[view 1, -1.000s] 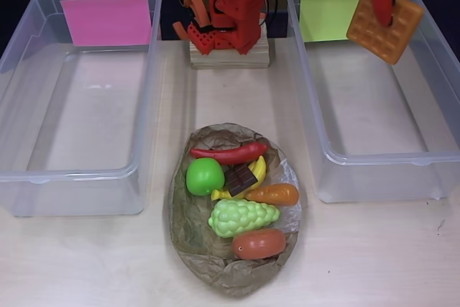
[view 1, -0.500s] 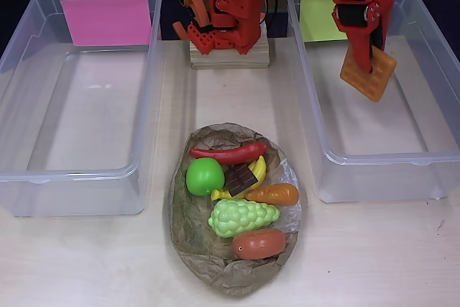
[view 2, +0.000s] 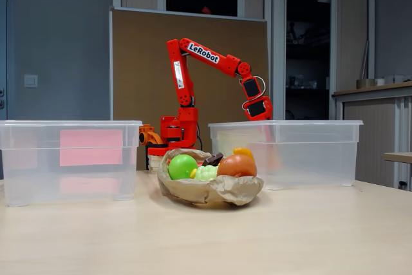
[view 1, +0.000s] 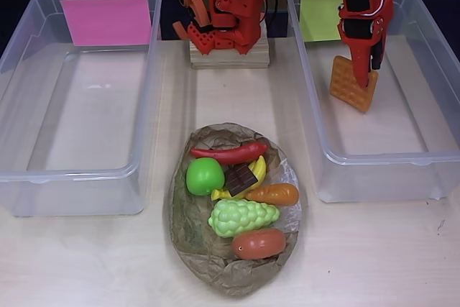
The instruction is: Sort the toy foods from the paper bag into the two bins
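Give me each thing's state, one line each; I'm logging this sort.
pincer: opening at the waffle, lowered into the yellow-label bin
waffle: being released, tilted on edge
yellow-label bin: open, otherwise empty
pink-label bin: open, empty
paper bag: open, holding seven toy foods

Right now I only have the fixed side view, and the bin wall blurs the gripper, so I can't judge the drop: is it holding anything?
Observer: It's letting go. From overhead, the gripper is opening at the orange waffle, inside the yellow-green-label bin.
Operator: Is the waffle near a wall?
Observer: No, it is tilted on edge, apart from every wall.
Operator: What's left in the bag?
Observer: The paper bag holds seven pieces: chili, apple, chocolate, bananas, croissant, grapes, donut.
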Robot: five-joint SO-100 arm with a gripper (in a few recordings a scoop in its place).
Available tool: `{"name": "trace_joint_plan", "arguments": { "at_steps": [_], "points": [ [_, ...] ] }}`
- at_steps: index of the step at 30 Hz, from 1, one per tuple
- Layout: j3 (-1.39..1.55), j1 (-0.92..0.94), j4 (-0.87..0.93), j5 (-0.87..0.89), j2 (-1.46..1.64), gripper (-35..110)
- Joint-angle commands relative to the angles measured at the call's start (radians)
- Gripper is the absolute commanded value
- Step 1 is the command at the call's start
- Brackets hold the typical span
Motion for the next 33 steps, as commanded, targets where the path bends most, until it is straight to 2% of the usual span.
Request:
{"name": "trace_joint_plan", "arguments": {
  "at_steps": [1, 13, 16, 21, 26, 30, 33],
  "points": [
    [-0.028, -0.012, 0.023, -0.020, 0.011, 22],
    [-0.318, 0.212, 0.285, -0.525, 0.089, 21],
    [-0.344, 0.295, 0.307, -0.600, 0.124, 21],
    [-0.402, 0.479, 0.245, -0.842, 0.138, 22],
    [-0.569, 0.626, 0.325, -1.045, 0.028, 23],
    [-0.732, 0.687, 0.390, -1.350, -0.097, 21],
    [-0.782, 0.724, 0.433, -1.471, -0.172, 20]
  ]
}}
